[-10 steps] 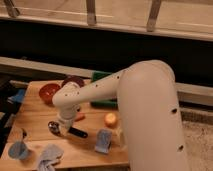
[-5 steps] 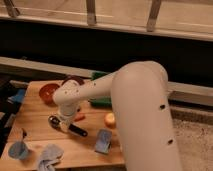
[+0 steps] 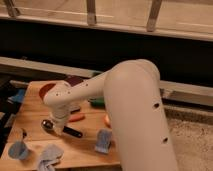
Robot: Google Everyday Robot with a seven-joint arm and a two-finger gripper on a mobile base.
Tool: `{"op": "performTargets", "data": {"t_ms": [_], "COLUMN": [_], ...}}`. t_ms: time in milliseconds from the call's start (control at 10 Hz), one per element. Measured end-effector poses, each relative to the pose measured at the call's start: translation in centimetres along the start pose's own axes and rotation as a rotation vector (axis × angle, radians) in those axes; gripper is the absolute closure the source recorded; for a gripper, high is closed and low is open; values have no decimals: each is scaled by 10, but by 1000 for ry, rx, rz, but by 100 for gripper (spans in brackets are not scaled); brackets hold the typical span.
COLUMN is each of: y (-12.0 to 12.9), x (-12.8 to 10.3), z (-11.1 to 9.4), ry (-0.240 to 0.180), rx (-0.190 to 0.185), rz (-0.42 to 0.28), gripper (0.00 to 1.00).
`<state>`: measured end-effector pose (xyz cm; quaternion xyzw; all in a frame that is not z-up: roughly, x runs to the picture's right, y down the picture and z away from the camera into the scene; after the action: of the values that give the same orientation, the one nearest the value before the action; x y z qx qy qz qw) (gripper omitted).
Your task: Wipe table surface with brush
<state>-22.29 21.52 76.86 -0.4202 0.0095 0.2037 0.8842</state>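
The brush (image 3: 48,124) is held above the table surface (image 3: 30,112), its round greyish head to the left and its black handle (image 3: 74,132) running right. My gripper (image 3: 60,121) hangs under the white wrist, on the brush where head and handle meet. It is shut. It holds the brush. My thick white arm (image 3: 132,110) fills the right of the view and covers the right part of the table.
A red bowl (image 3: 46,90) and a darker bowl (image 3: 76,80) stand at the back, beside a green tray (image 3: 98,76). An orange-red stick (image 3: 77,118) lies behind the handle. A blue sponge (image 3: 103,141), a blue cup (image 3: 17,150) and a crumpled cloth (image 3: 47,157) lie along the front edge.
The big arm link has swung left and now covers more of the table. The wrist has moved slightly left. The brush has moved left with it.
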Motion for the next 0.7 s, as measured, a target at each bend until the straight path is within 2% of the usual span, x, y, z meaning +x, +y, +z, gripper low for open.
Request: {"op": "performTargets", "data": {"t_ms": [200,400,500,700], "y": [8,6,1,-29], "x": [18,28,32,38], "z": [3,6,6,5], "ry": [66,113,125,142], "rx": [-8,0,5,25], "rz": [27,64,80,117], "gripper": [100,100,100,100]}}
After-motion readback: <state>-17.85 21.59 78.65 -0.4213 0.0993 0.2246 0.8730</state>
